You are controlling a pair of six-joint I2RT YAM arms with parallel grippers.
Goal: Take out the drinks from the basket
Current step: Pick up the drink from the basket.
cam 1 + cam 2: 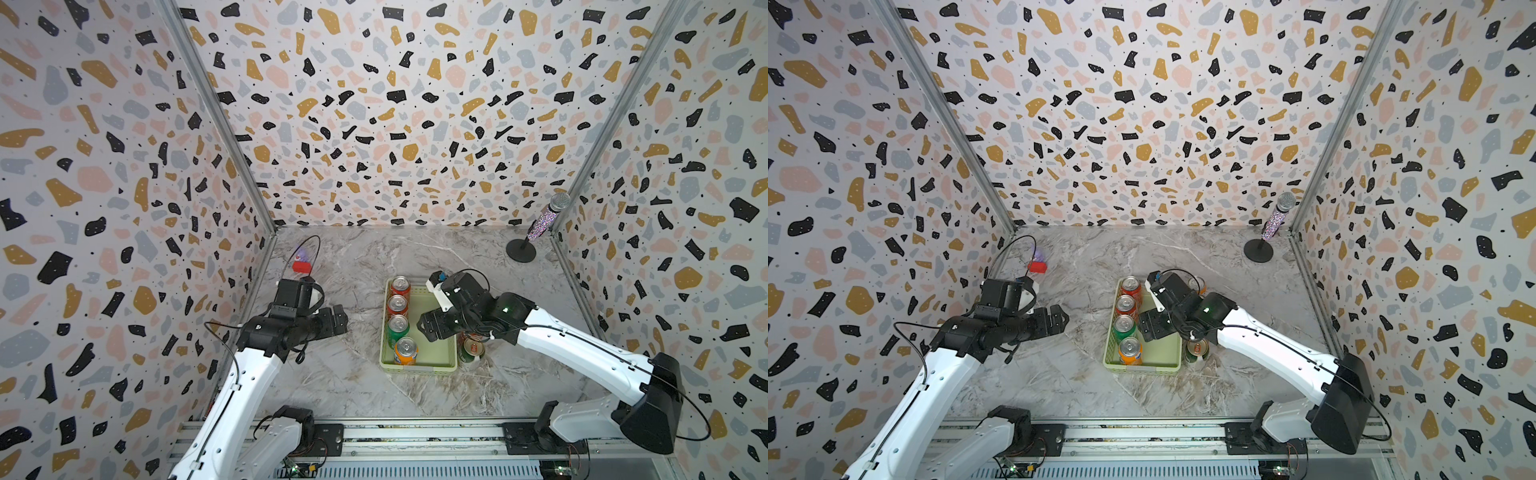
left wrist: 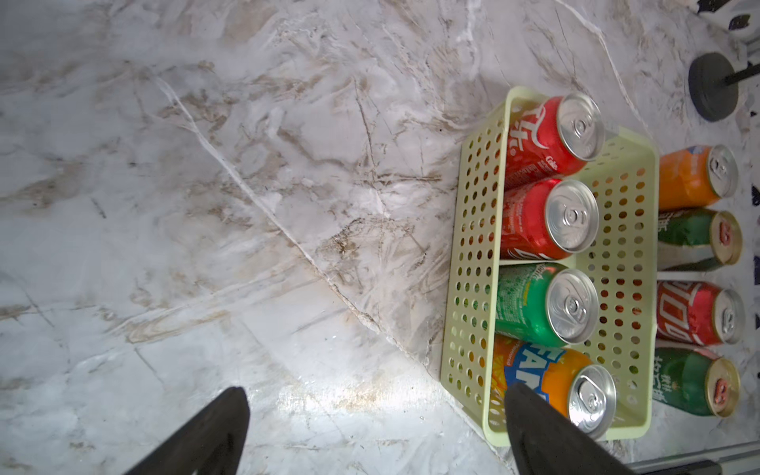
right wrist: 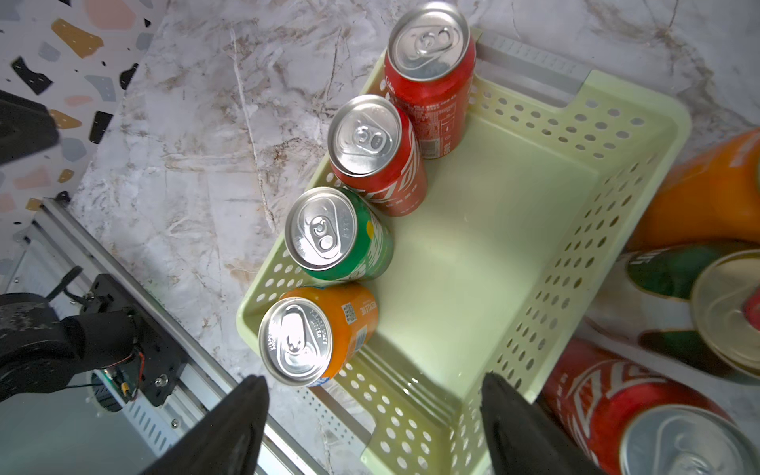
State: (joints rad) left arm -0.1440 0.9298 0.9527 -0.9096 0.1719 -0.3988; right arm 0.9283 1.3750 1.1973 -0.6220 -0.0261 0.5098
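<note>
The pale yellow-green basket (image 1: 419, 368) (image 3: 473, 246) holds a row of drinks along its left side: two red cans (image 1: 400, 286) (image 1: 397, 304), a bright green can (image 1: 398, 328) and an orange can (image 1: 405, 350). Its right half is bare. Outside it on the right stand an orange can (image 2: 695, 177), a dark green can (image 2: 695, 238), a red can (image 2: 695, 312) and another dark green can (image 2: 691, 382). My right gripper (image 1: 430, 328) (image 3: 372, 382) hovers open over the bare half, holding nothing. My left gripper (image 1: 336, 318) (image 2: 376, 395) is open above the table, left of the basket.
A glittery microphone (image 1: 540, 224) on a round black stand (image 1: 520, 250) is at the back right corner. A small red object (image 1: 302, 266) lies at the back left. Patterned walls close three sides; an aluminium rail (image 1: 415, 436) runs along the front.
</note>
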